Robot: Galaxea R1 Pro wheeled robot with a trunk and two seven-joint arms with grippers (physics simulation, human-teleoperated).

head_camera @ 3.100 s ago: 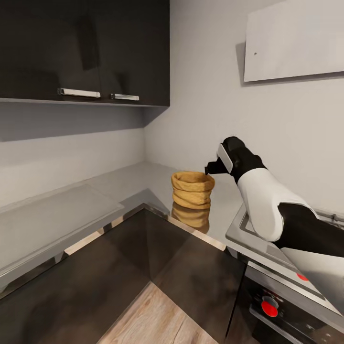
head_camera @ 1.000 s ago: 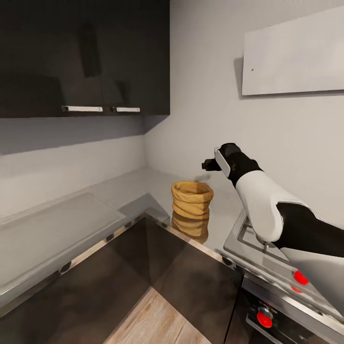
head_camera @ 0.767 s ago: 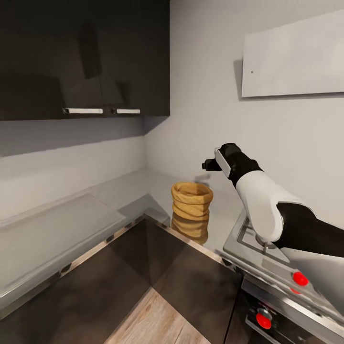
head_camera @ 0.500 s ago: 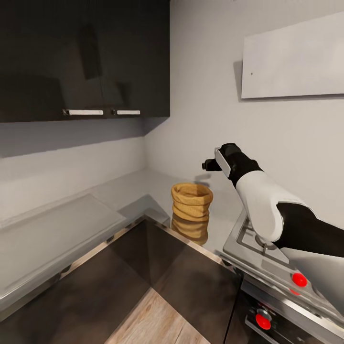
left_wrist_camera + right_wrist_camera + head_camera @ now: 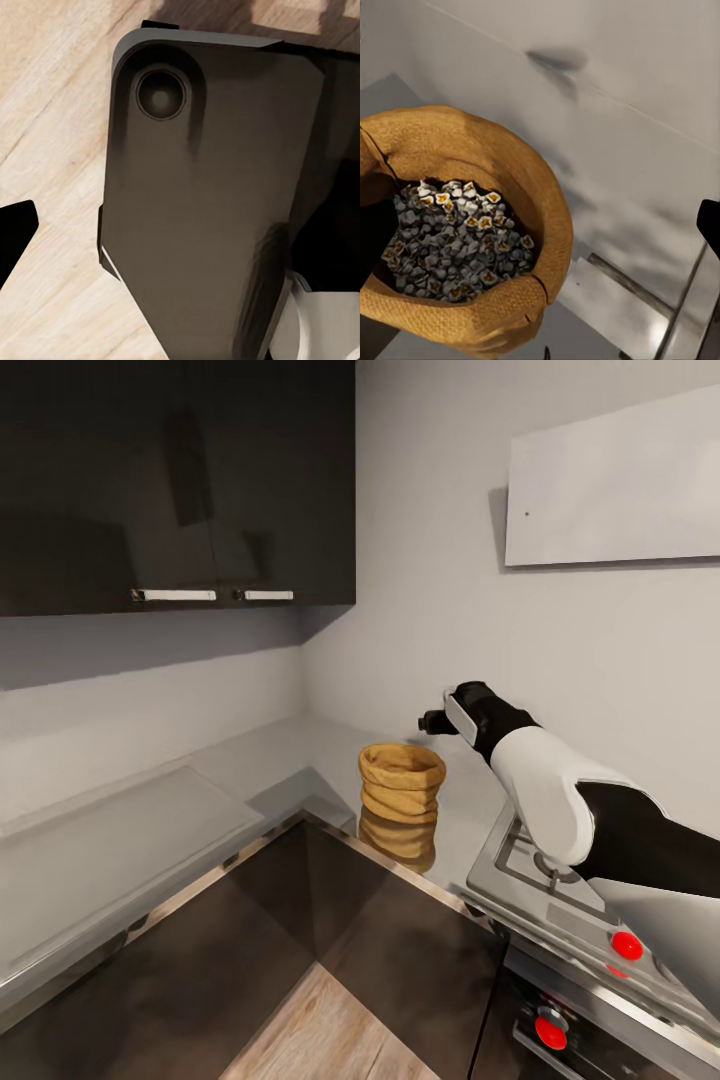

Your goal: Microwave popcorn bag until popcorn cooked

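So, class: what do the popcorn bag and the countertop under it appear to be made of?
The popcorn bag looks like matte tan burlap, given its wrinkled sides and rolled rim. The countertop looks like polished light grey stone or laminate: it mirrors the bag.

- Right arm (image 5: 560, 800) reaches out from the robot's right side, white forearm shell leading into a black wrist, stretched forward and slightly up.
- Right gripper (image 5: 432, 722) sits at the far end of that wrist, small and dark; from the head view I can't tell how far its fingers are parted.
- Right wrist camera catches two dark fingertips, one at each side edge of the frame.
- Left wrist camera catches a dark fingertip (image 5: 13, 236) at the edge too; its spread can't be judged.
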